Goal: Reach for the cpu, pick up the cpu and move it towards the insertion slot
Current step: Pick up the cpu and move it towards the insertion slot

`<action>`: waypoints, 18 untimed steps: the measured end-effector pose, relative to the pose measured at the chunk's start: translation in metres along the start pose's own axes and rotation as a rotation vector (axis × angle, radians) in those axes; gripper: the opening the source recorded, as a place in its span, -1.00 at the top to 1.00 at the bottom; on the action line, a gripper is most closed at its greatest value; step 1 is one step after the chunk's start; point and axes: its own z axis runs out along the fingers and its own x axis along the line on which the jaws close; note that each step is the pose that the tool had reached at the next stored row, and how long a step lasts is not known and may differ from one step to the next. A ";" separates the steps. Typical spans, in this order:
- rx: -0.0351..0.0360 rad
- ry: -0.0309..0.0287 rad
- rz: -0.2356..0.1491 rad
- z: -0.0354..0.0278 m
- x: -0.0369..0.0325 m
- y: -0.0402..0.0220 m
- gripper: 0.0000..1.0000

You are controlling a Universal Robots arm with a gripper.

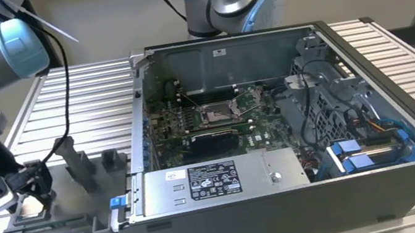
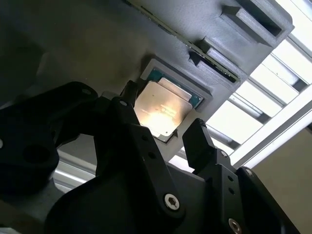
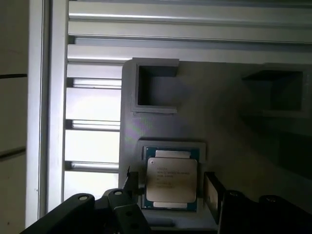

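Your tool [image 1: 34, 203], 8 o'clock from insertion slot [image 1: 219, 112] in exterior view, apart astride cpu [image 3: 171, 179]: light, stiff, fragile; pinch opposite edges.

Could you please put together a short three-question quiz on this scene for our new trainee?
1. True or false: the chip sits in the socket inside the computer case.
2. Pick one: the pincer is A) shut on the chip, B) open with a finger on either side of the chip, C) hovering over the socket.
3. Fill in: in the exterior view, the pincer is outside the case, at the view's ___.
Key: 1 false, it lies in the grey holder; 2 B; 3 left.
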 end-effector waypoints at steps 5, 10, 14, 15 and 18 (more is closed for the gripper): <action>0.0001 0.0001 0.000 0.0025 0.0000 -0.0001 -1.00; 0.0001 0.0001 0.000 0.0045 0.0000 -0.0002 -1.00; 0.0001 0.0002 0.000 0.0051 0.0000 -0.0002 -1.00; 0.0000 0.0001 0.000 0.0052 0.0000 -0.0002 -1.00; 0.0000 0.0000 0.000 0.0053 0.0000 -0.0002 -1.00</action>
